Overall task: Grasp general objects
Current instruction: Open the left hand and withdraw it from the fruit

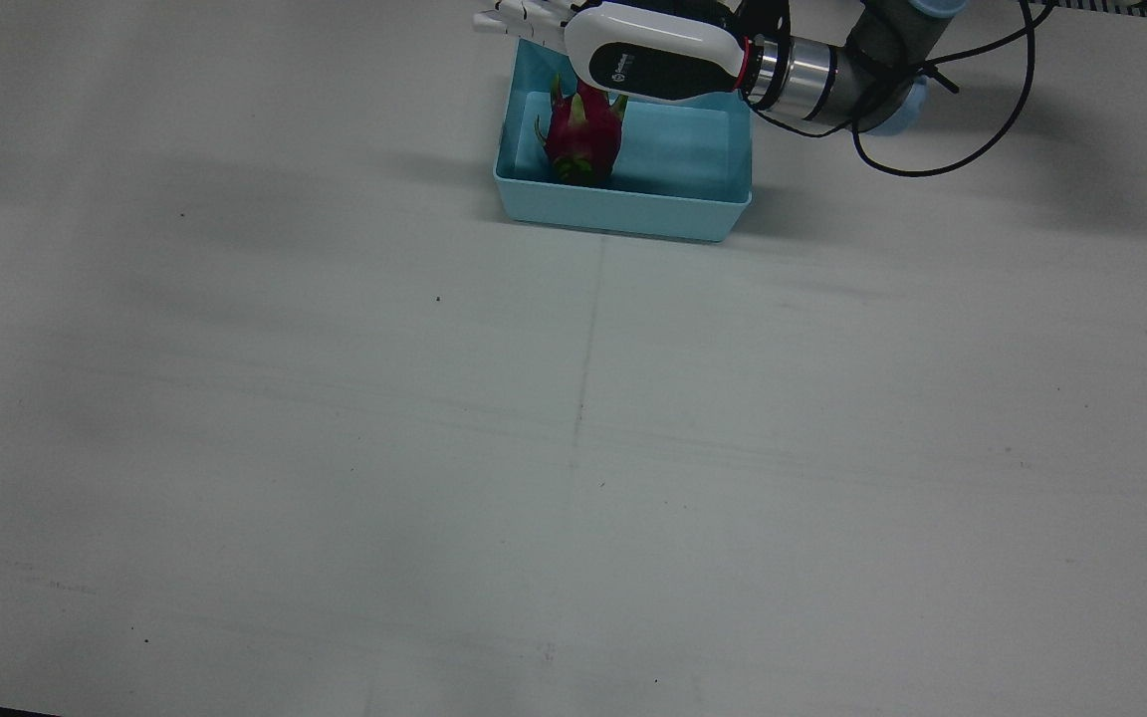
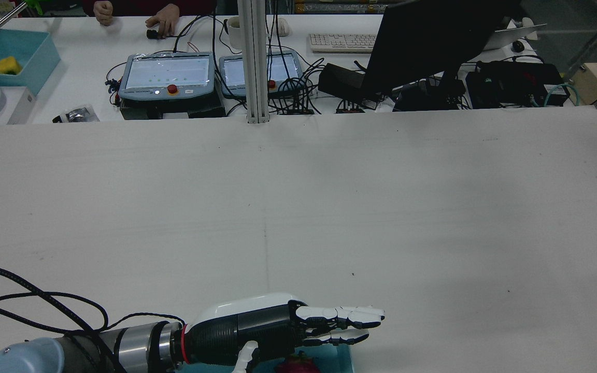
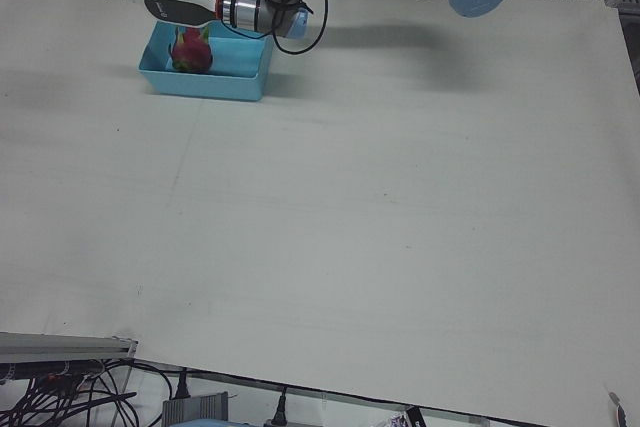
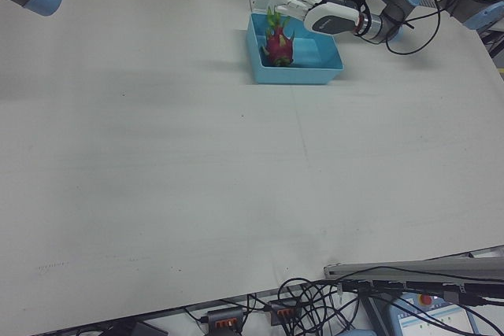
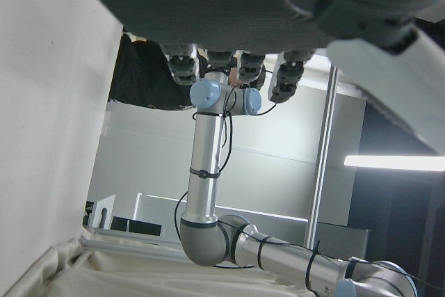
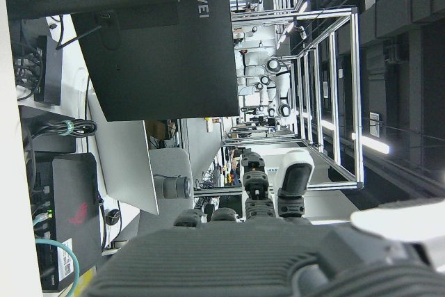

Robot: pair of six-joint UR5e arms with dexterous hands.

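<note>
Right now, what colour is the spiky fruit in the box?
The dragon fruit is deep pink-red with green tips, lying in the light blue box. The front view shows it best.

Magenta-green dragon fruit; light-blue bin; white table.

The left hand has a white glossy shell on its back with a black panel that carries a small pale logo. Its fingers are white with dark gaps at the joints, and the palm side is dark grey and ribbed. A thin red ring sits at the wrist, next to a polished silver metal cuff. The grey arm tube has light blue round caps. A black braided cable loops along the arm. The right hand shows the same dark ribbed palm and white thumb cover.
</note>
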